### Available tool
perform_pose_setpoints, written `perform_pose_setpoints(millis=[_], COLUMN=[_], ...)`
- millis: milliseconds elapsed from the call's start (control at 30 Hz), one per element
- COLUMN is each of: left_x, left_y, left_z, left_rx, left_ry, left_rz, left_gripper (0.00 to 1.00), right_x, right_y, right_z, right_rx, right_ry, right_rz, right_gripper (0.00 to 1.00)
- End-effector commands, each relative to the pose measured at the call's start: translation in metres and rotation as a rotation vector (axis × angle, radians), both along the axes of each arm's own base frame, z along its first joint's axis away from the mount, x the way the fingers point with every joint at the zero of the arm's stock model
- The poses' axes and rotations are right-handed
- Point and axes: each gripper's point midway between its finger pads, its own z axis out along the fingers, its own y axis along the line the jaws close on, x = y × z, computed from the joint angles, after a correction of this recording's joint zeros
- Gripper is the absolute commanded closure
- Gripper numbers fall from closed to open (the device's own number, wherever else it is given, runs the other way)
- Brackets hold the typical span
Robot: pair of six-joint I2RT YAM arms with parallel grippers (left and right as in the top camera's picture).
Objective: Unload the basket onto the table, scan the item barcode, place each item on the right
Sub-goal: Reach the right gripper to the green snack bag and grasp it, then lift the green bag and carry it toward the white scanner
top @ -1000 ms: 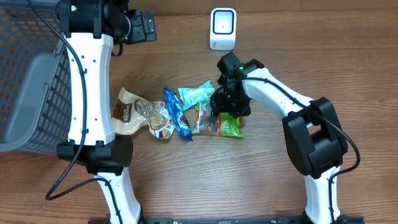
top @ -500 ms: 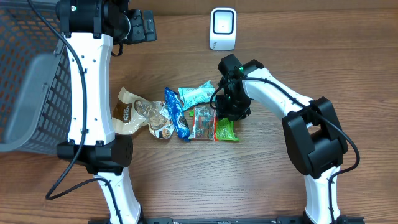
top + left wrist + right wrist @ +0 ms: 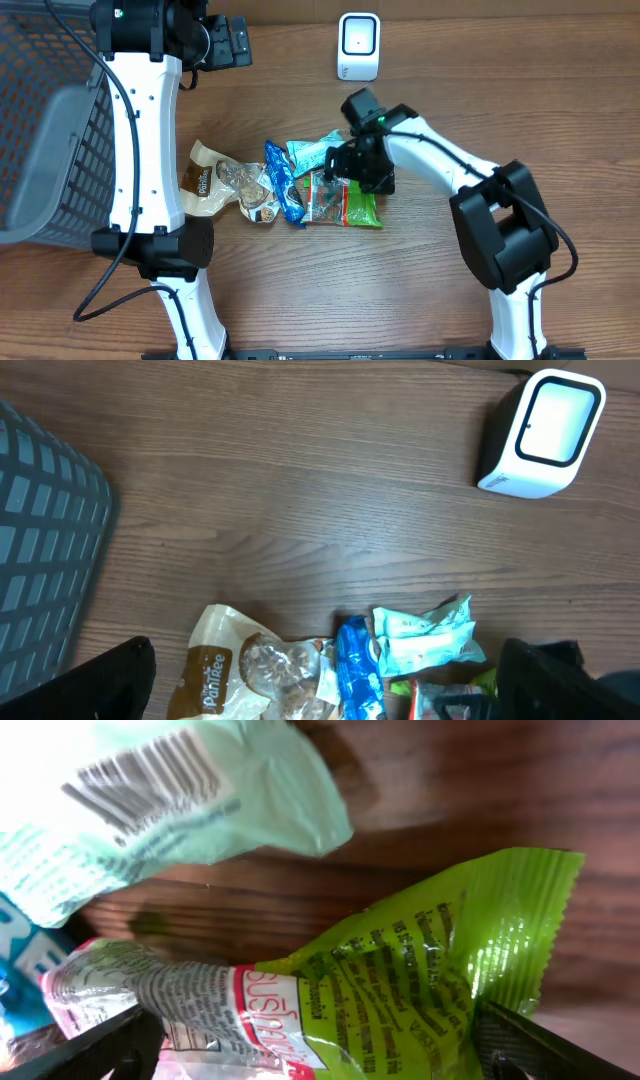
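Observation:
A green, red and clear snack packet lies flat on the wooden table. My right gripper hovers low over it, open. In the right wrist view the packet lies between the two wide-set black fingers, not pinched. A teal packet just beyond it shows a barcode face up. The white scanner stands at the back of the table. My left gripper is raised at the back left, open and holding nothing, looking down on the pile and the scanner.
A blue packet and a cream-and-brown PanTree bag lie left of the green packet, touching each other. A grey mesh basket fills the left edge. Bare wood lies in front of the pile and to the right of the scanner.
My right gripper's jaws have spread wide and it has shifted a little left and back. The green packet has slid slightly left and now lies flat. The left arm has not moved.

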Motion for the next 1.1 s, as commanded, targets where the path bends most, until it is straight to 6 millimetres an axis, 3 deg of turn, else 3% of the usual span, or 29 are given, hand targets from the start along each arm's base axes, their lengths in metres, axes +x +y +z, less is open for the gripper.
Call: perform_pose_setpoints(millis=[0, 33, 200, 300, 367, 500, 600, 700, 833, 1067], left_x=[0.001, 0.001, 0.001, 0.001, 0.001, 0.001, 0.001, 0.001, 0.001, 0.001], left_y=[0.002, 0.002, 0.002, 0.002, 0.002, 0.002, 0.002, 0.002, 0.002, 0.002], left_z=[0.003, 0.003, 0.003, 0.003, 0.003, 0.003, 0.003, 0.003, 0.003, 0.003], left_rx=[0.007, 0.007, 0.007, 0.008, 0.007, 0.008, 0.008, 0.007, 0.008, 0.007], left_ry=[-0.012, -0.012, -0.012, -0.012, -0.012, -0.012, -0.012, -0.012, -0.012, -0.012], left_rz=[0.004, 0.004, 0.004, 0.004, 0.004, 0.004, 0.004, 0.004, 0.004, 0.004], left_gripper=[0.0, 0.0, 0.0, 0.0, 0.0, 0.0, 0.0, 0.0, 0.0, 0.0], right_x=[-0.027, -0.029, -0.034, -0.034, -0.034, -0.036, -0.038, -0.039, -0.041, -0.033], right_y=[-0.005, -0.004, -0.006, -0.006, -0.005, 0.001, 0.017, 0.025, 0.022, 0.004], right_z=[-0.033, -0.035, -0.039, -0.039, -0.039, -0.035, -0.019, 0.007, 0.049, 0.111], right_rx=[-0.098, -0.093, -0.102, -0.1, -0.099, -0.047, 0.085, 0.22, 0.367, 0.566], right_ry=[0.063, 0.065, 0.087, 0.089, 0.088, 0.095, 0.112, 0.103, 0.078, 0.014], right_rz=[-0.063, -0.065, -0.103, -0.102, -0.096, -0.03, 0.084, 0.206, 0.313, 0.318], right_gripper=[0.05, 0.11, 0.58, 0.75, 0.94, 0.96, 0.96, 0.96, 0.96, 0.96])
